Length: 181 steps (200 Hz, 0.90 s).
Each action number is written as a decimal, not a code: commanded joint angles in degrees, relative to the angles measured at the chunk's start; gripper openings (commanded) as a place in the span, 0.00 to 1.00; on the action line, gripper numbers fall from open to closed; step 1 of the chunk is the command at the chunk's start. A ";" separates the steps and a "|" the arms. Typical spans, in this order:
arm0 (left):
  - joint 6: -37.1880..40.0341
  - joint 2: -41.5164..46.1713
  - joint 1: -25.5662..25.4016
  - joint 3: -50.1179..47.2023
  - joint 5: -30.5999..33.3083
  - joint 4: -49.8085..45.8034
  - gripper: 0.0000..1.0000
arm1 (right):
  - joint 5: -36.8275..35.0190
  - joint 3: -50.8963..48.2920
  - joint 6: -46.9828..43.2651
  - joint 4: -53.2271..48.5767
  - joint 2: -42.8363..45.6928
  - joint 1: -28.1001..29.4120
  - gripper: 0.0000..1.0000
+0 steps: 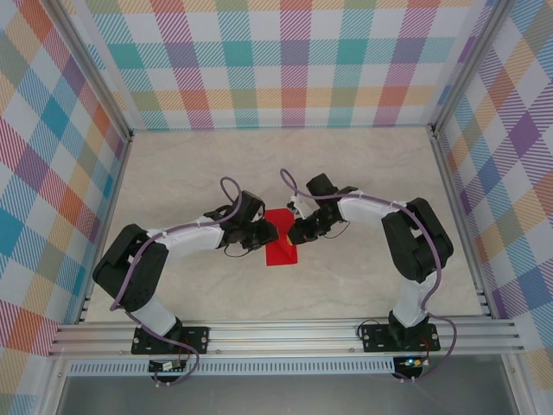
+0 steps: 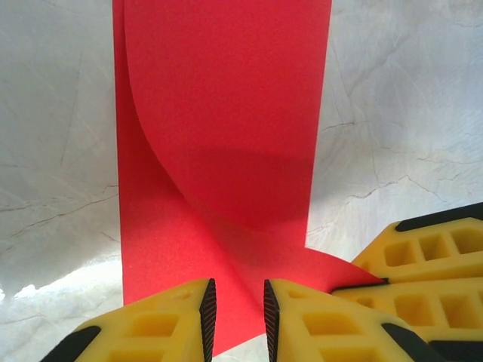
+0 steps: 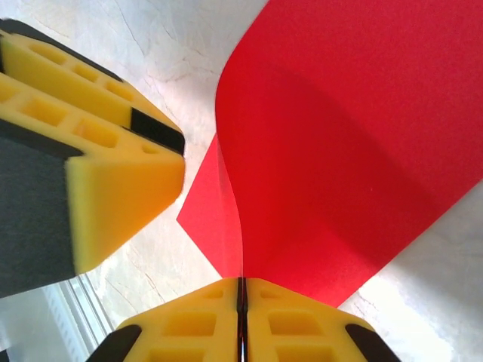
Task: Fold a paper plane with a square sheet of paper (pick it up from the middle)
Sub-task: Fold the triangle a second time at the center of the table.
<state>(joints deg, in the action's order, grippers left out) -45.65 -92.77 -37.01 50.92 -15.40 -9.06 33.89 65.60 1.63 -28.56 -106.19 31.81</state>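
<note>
– In the middle of the table [image 1: 173, 173], what is seen?
– The square sheet of paper [image 1: 281, 249] is seen there. It is bright red. It is placed between the two arms, and its near end is laid on the table.
– Is it held?
– Yes, it is held by the right gripper [image 3: 242, 290]. The two yellow fingers [image 3: 302, 320] are pressed together, and an edge of the paper is pinched between them.
– How is the paper shaped?
– One part is lifted up and bent over in a soft curve. The other part is laid flat under it.
– Where is the left gripper [image 2: 235, 311] found?
– It is found at the left side of the paper, just beside the right gripper. Its fingers [image 2: 170, 320] are set a little apart, and red paper is seen through the small gap. Whether the paper is touched by them cannot be told.
– What is seen around the table?
– Walls [image 1: 294, 69] with bright checks are seen on the left, on the right and at the far side. A metal rail [image 1: 285, 333] is seen at the near edge, and the two arms are bolted to it.
</note>
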 commanded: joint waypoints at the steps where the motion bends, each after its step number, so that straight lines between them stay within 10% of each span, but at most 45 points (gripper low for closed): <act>1: -0.43 2.59 -0.60 -0.30 -0.51 0.01 0.26 | 0.83 2.64 -3.50 -7.00 -1.63 -0.35 0.10; 181: -0.25 1.72 -0.60 -0.34 -0.25 -0.54 0.26 | -6.27 12.33 -8.20 -13.69 -9.20 -0.31 0.14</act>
<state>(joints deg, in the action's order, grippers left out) -45.63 -91.20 -37.04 50.83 -15.42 -9.08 28.47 75.81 -3.51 -40.16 -113.99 31.81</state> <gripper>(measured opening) 0.262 0.137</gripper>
